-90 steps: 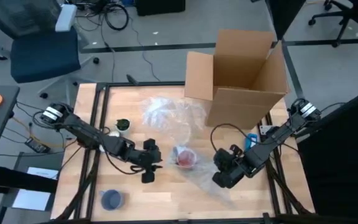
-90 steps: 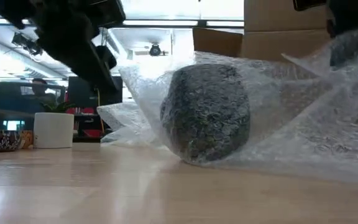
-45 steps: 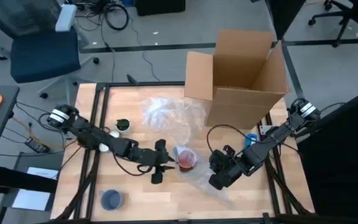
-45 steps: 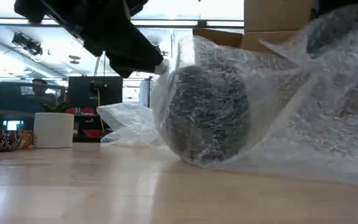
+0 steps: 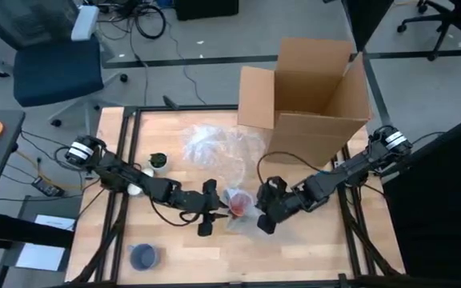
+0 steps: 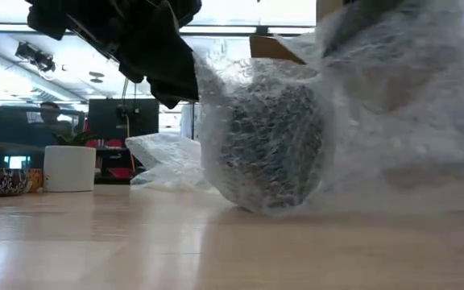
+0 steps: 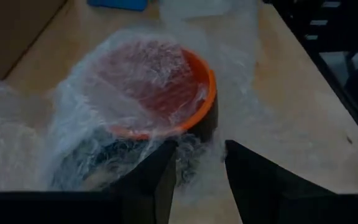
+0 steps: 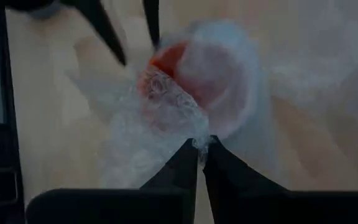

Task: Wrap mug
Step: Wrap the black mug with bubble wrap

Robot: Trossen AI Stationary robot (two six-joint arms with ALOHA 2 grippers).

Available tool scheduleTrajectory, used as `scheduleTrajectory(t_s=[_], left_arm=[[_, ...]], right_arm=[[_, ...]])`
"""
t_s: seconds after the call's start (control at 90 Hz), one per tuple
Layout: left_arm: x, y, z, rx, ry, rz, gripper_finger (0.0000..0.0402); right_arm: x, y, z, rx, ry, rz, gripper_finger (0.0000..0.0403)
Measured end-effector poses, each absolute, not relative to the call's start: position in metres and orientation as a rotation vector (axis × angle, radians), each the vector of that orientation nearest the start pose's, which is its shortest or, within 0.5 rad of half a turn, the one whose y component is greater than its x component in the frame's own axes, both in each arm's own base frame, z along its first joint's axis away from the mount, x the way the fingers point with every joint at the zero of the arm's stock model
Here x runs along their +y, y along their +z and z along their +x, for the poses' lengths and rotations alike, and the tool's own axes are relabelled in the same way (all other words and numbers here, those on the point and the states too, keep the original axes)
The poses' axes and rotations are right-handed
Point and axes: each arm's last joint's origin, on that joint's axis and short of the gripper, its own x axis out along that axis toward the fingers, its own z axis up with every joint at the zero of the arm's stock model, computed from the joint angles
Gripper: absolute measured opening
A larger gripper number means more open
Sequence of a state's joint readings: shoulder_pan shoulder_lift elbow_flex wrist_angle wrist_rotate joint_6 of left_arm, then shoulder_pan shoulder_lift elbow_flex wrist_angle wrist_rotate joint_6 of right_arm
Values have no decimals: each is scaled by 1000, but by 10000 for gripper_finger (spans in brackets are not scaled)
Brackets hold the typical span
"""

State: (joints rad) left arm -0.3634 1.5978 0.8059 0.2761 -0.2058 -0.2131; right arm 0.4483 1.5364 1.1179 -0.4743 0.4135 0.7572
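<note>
High: mug (image 5: 238,203) mid-table under bubble wrap (image 5: 242,218), left gripper (image 5: 211,210) just beside it, right gripper (image 5: 262,214) on the other side. Low: wrap (image 6: 361,121) draped over mug (image 6: 268,145). Left wrist: fingers (image 7: 160,177) spread, by the mug (image 7: 166,93). Right wrist: fingers (image 8: 188,168) pinching wrap (image 8: 166,118).

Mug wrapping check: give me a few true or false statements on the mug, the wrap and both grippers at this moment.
1. The right gripper is shut on the bubble wrap. True.
2. The mug sits inside the cardboard box. False: it lies on the table, in front of the box.
3. The left gripper is open, close to the mug. True.
4. The mug is bare. False: bubble wrap is draped over it.
</note>
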Motion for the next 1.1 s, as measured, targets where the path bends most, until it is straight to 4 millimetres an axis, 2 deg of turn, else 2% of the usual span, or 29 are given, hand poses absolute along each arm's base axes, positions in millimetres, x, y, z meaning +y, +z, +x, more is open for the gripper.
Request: scheduleTrajectory(t_s=[0.244,0.5,0.856,1.1], left_arm=[[-110,188,307,504,-102,-64,119],[-110,189,307,490,-103,-67,119],[-110,190,308,486,-104,-68,119],[-110,191,308,474,-112,-72,119]], right_arm=[[112,257,309,688,-183,328,0],[104,262,317,633,-143,301,0],[104,269,322,563,-85,257,0],[106,261,339,503,-6,180,0]])
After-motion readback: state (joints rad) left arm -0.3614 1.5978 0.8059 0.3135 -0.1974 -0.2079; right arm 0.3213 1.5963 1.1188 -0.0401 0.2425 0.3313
